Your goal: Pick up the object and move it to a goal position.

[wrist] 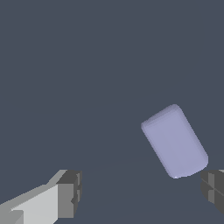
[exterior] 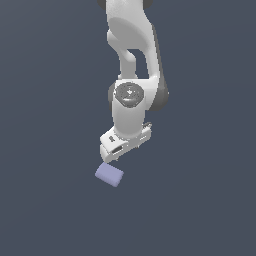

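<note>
The object is a small pale lavender-blue block (exterior: 109, 174) with rounded edges, lying on the dark grey floor. In the exterior view my white gripper (exterior: 116, 152) hangs just above it and slightly toward the exterior view's right; its fingertips are hidden behind the hand there. In the wrist view the block (wrist: 174, 141) lies tilted, apart from both dark finger pads (wrist: 70, 192), nearer the pad at the frame's edge. My gripper (wrist: 140, 192) stands wide open and holds nothing.
The white arm (exterior: 131, 60) rises from the gripper to the top of the exterior view. The floor (exterior: 50, 200) is a plain dark grey-blue surface with no other objects or edges in view.
</note>
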Controlling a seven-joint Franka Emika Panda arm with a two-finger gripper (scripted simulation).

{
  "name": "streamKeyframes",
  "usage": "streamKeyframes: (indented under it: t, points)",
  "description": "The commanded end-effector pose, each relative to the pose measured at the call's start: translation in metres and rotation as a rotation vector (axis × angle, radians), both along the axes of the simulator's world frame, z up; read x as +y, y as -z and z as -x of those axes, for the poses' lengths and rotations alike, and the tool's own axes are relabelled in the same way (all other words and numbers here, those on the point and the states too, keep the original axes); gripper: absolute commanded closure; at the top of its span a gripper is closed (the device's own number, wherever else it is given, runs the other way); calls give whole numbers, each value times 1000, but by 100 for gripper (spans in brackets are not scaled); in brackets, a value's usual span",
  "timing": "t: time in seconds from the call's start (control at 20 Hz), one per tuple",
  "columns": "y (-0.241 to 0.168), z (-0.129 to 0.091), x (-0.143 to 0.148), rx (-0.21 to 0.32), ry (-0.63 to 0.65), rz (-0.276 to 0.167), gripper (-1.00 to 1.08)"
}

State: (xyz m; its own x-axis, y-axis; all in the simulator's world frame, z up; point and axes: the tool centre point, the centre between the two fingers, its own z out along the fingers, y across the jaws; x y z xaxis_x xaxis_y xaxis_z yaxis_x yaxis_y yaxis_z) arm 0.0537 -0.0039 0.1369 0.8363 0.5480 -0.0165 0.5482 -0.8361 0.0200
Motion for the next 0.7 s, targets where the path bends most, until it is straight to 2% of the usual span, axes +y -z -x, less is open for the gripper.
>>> streamKeyframes:
  t: [0.0, 0.65]
  points:
    - [7, -6, -7, 1, -57, -2, -92]
    - [45, -31, -49, 6, -340, -15, -92]
